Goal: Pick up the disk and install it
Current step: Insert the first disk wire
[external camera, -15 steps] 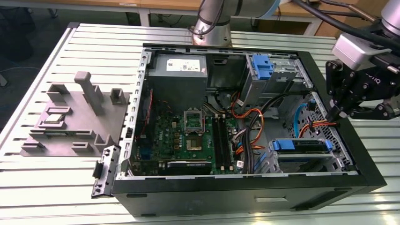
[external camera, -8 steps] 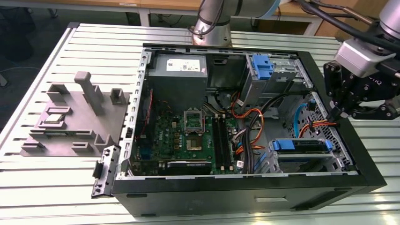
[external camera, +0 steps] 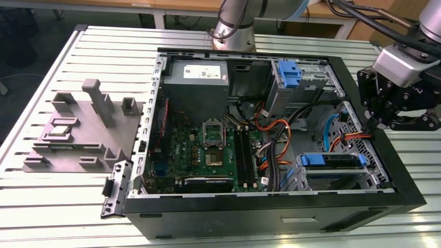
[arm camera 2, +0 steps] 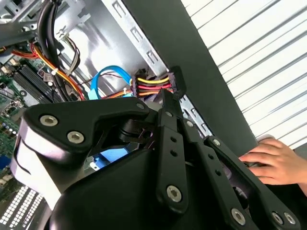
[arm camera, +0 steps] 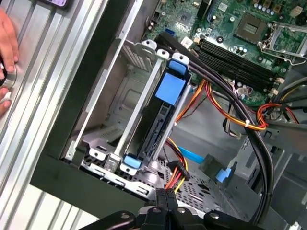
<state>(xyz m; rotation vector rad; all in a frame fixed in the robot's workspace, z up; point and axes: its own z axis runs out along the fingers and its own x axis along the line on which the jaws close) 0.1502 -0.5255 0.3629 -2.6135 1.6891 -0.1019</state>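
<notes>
The disk (external camera: 331, 160), in its blue carrier bracket, sits in the metal drive cage (external camera: 306, 178) at the near right corner of the open computer case (external camera: 276, 212). The first wrist view shows the disk (arm camera: 163, 115) edge-on in the cage slot, with the blue tab facing the motherboard. My gripper (external camera: 373, 123) hangs above the case's right wall, a short way behind the cage and apart from the disk. Its fingertips (arm camera: 160, 199) are pressed together with nothing between them. In the second wrist view the gripper (arm camera 2: 166, 100) points at a bundle of yellow, red and black power wires (arm camera 2: 153, 85).
A person's hand (arm camera 2: 276, 163) rests on the slatted table just outside the case wall, close to my gripper. A blue-handled caddy (external camera: 289, 72) is fixed near the power supply (external camera: 196, 77). Orange and black cables (external camera: 276, 139) cross the case. A grey fixture (external camera: 90, 129) holding a small chip (external camera: 61, 130) stands on the exterior view's left.
</notes>
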